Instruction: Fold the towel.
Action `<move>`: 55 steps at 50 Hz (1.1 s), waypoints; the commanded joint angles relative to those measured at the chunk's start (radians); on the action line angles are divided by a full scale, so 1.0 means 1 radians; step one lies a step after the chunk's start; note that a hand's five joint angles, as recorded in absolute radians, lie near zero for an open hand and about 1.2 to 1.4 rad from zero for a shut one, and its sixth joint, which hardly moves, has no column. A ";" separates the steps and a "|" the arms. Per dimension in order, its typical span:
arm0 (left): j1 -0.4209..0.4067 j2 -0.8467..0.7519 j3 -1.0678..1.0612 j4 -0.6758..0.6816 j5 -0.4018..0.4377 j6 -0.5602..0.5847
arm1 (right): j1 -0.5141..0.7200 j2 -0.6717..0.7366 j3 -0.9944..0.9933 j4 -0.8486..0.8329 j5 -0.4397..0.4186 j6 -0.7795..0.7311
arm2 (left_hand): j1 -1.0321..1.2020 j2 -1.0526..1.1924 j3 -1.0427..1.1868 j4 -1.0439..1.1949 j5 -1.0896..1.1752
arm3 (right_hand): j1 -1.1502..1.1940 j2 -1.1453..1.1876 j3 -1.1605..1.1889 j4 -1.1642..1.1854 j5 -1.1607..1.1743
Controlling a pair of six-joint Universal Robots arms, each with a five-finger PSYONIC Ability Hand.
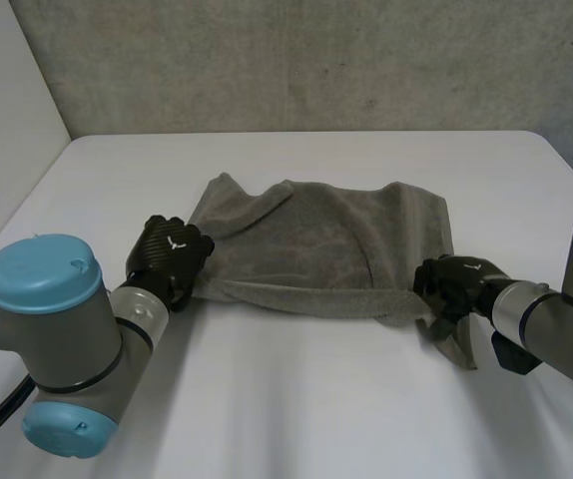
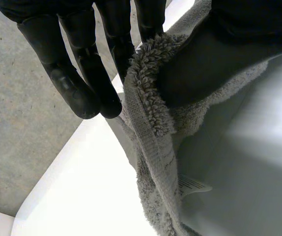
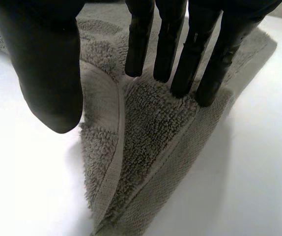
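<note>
In the head view we see the towel [image 1: 326, 249] lying rumpled on the table [image 1: 296, 419], no neat fold yet. In the left wrist view, our left hand [image 2: 77, 83] pinches its edge between fingers and thumb. In the right wrist view, our right hand [image 3: 180, 54] rests straight fingers on a corner, thumb apart.

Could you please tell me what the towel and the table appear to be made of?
The towel looks like grey terry cloth, probably cotton: fuzzy loops cover it, and a flat woven band runs along its edge. The table has a smooth, white top with only soft reflections, perhaps laminate or painted board; its look leaves that open.
</note>
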 commanded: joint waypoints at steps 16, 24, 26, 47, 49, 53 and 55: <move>0.027 0.010 0.003 0.015 -0.001 -0.006 | -0.005 -0.012 -0.005 -0.023 0.017 -0.005 | -0.068 -0.111 -0.152 -0.131 -0.292 | 0.819 0.774 0.805 0.797 0.835; 0.033 -0.016 -0.003 0.031 0.005 -0.015 | -0.003 -0.144 0.038 -0.066 0.021 -0.108 | -0.527 -0.569 -0.610 -0.589 -0.750 | 0.819 0.774 0.805 0.797 0.835; 0.033 -0.018 -0.005 0.031 0.011 -0.015 | -0.003 -0.147 0.039 -0.066 0.027 -0.149 | -0.687 -0.730 -0.771 -0.750 -0.911 | 0.819 0.774 0.805 0.797 0.835; 0.109 -0.015 -0.019 -0.012 0.071 -0.024 | -0.028 -0.135 0.058 -0.152 0.202 -0.402 | -0.852 -0.895 -0.935 -0.914 -1.075 | 0.819 0.774 0.805 0.797 0.835; 0.112 -0.018 -0.019 -0.015 0.071 -0.032 | -0.031 -0.135 0.059 -0.152 0.199 -0.402 | -0.849 -0.892 -0.933 -0.911 -1.072 | 0.819 0.774 0.805 0.797 0.835; 0.113 -0.023 -0.019 -0.018 0.072 -0.055 | -0.034 -0.135 0.061 -0.152 0.198 -0.402 | -0.840 -0.883 -0.924 -0.902 -1.063 | 0.819 0.774 0.805 0.797 0.835; 0.113 -0.023 -0.017 -0.026 0.077 -0.078 | -0.032 -0.139 0.061 -0.152 0.198 -0.402 | -0.811 -0.854 -0.895 -0.873 -1.034 | 0.819 0.774 0.805 0.797 0.835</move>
